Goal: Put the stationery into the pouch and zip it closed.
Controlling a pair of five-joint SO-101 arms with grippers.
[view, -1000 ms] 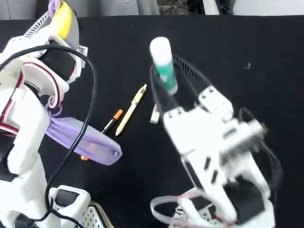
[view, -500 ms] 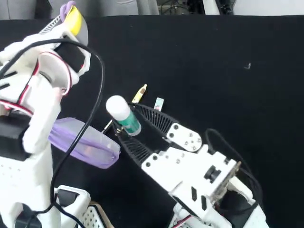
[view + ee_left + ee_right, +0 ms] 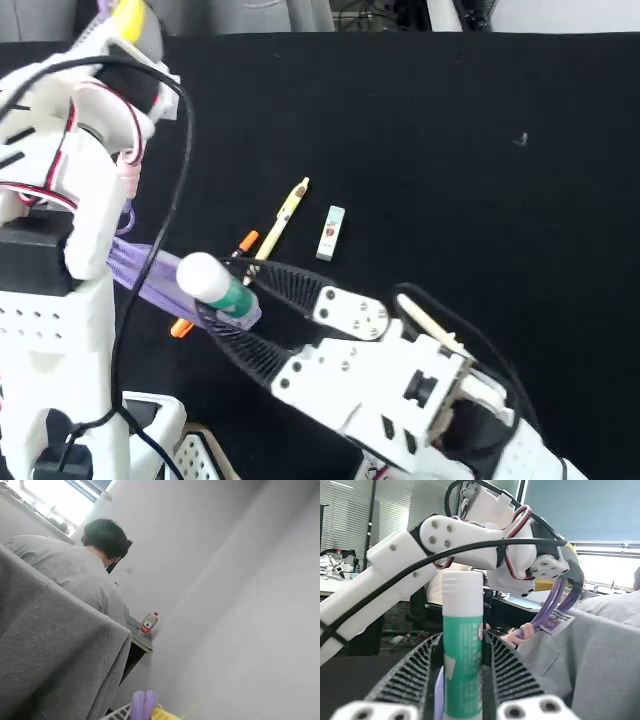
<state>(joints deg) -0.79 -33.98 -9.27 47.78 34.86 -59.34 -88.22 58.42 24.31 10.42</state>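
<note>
At ten o'clock on the table, the left gripper (image 3: pixel 128 15) is raised; its pincer is shut. The purple pouch (image 3: pixel 140 272) lies at eight o'clock. The right gripper (image 3: pixel 216 289) pinches the glue stick (image 3: pixel 205 275) over the pouch's three o'clock end. An orange pen (image 3: pixel 243 245), a yellow pen (image 3: pixel 281 221) and an eraser (image 3: pixel 331 232) lie towards one o'clock from there.

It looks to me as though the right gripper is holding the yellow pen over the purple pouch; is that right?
Not quite: the right gripper holds the green-and-white glue stick over the purple pouch, as the high view shows; the yellow pen lies on the table.
</note>
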